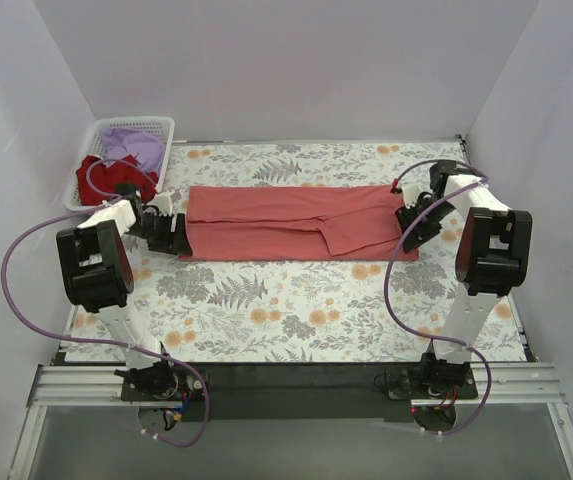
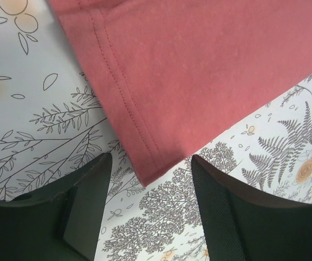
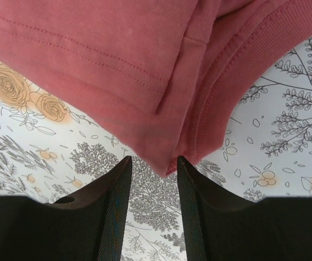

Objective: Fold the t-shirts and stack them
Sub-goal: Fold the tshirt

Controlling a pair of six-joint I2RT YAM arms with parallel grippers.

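Observation:
The coral-red t-shirt (image 1: 296, 220) lies folded into a long strip across the floral cloth. My left gripper (image 1: 179, 238) is open at the strip's left end, its jaws straddling the hemmed corner (image 2: 150, 168) without touching it. My right gripper (image 1: 409, 232) is open at the right end, its jaws just short of the folded corner by the collar (image 3: 169, 160). The darker red t-shirt (image 1: 111, 178) and the lavender t-shirt (image 1: 134, 145) lie crumpled in the white basket (image 1: 166, 125) at the back left.
The grey-and-orange floral cloth (image 1: 296, 310) covers the table. White walls close in the left, back and right sides. The basket stands just behind my left arm (image 1: 96, 265).

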